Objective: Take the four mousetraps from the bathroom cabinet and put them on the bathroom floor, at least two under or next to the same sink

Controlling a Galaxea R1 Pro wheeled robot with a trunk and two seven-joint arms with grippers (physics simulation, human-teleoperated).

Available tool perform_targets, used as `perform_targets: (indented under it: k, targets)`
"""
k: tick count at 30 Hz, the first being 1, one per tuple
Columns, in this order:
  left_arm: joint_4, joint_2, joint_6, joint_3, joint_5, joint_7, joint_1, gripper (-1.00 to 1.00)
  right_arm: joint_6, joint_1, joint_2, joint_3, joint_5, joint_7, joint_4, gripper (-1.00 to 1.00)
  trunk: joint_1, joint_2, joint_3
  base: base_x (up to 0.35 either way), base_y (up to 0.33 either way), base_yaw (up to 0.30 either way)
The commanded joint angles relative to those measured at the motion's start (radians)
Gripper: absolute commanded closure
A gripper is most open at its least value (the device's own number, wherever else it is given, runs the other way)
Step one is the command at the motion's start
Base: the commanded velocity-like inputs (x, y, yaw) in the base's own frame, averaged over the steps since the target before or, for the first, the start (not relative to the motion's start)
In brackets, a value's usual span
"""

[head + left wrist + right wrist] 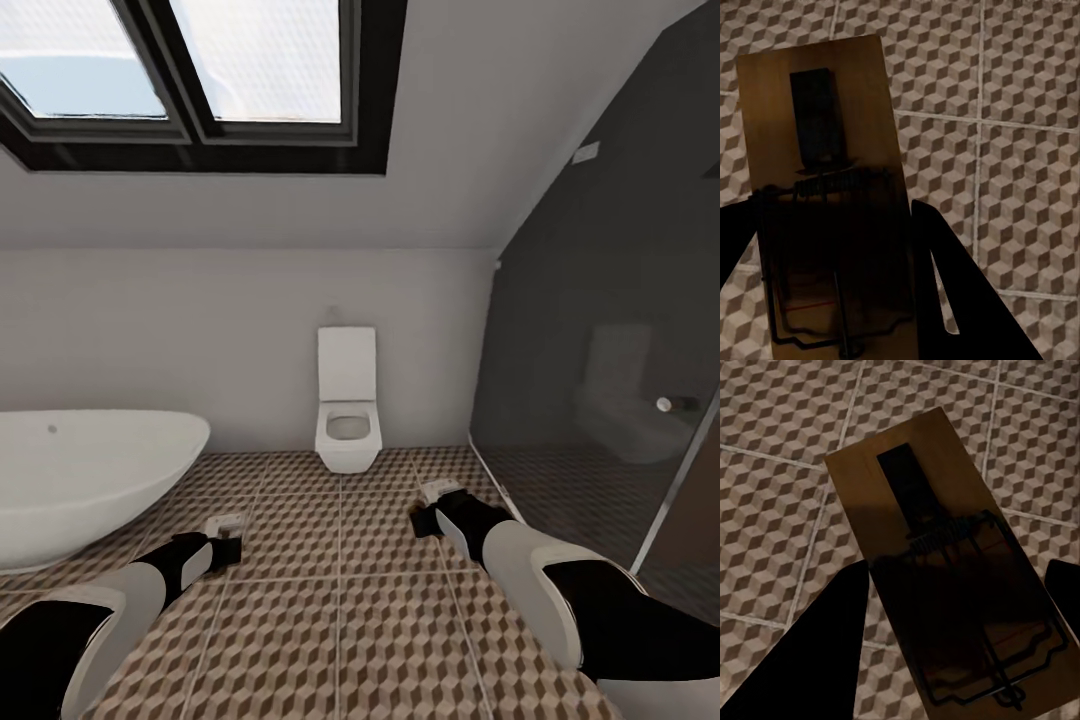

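Your left gripper (pixel 832 300) pinches one mousetrap (pixel 825 172) — brown board, dark wire spring and bar, no legible markings. Your right gripper (pixel 952 645) clamps a second mousetrap (pixel 937 570) the same way. Both traps hang above the bathroom floor (pixel 340 600) — cube-pattern tiles. Ahead stands a white toilet (pixel 347 415); a white bathtub (pixel 90 470) sits at left, dark glass panel (pixel 600 380) at right.

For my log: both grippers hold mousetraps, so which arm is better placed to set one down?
Neither clearly: left gripper and right gripper each hold a mousetrap over the bathroom floor; no sink visible.
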Motion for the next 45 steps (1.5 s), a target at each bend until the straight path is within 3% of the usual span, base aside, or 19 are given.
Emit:
perform_targets:
  k: [1, 45]
  targets:
    - [-0.001, 0.0, 0.005, -0.009, 0.007, -0.001, -0.001, 1.0, 0.007, 0.0, 0.0, 0.005, 0.009, 0.005, -0.002, 1.0, 0.001, -0.001, -0.001, 0.323, 0.0, 0.0]
    - [-0.001, 0.003, 0.004, -0.001, 0.007, -0.001, -0.001, 1.0, -0.028, 0.0, -0.004, 0.005, 0.01, 0.002, -0.002, 1.0, 0.001, -0.001, -0.001, 0.323, 0.0, 0.0]
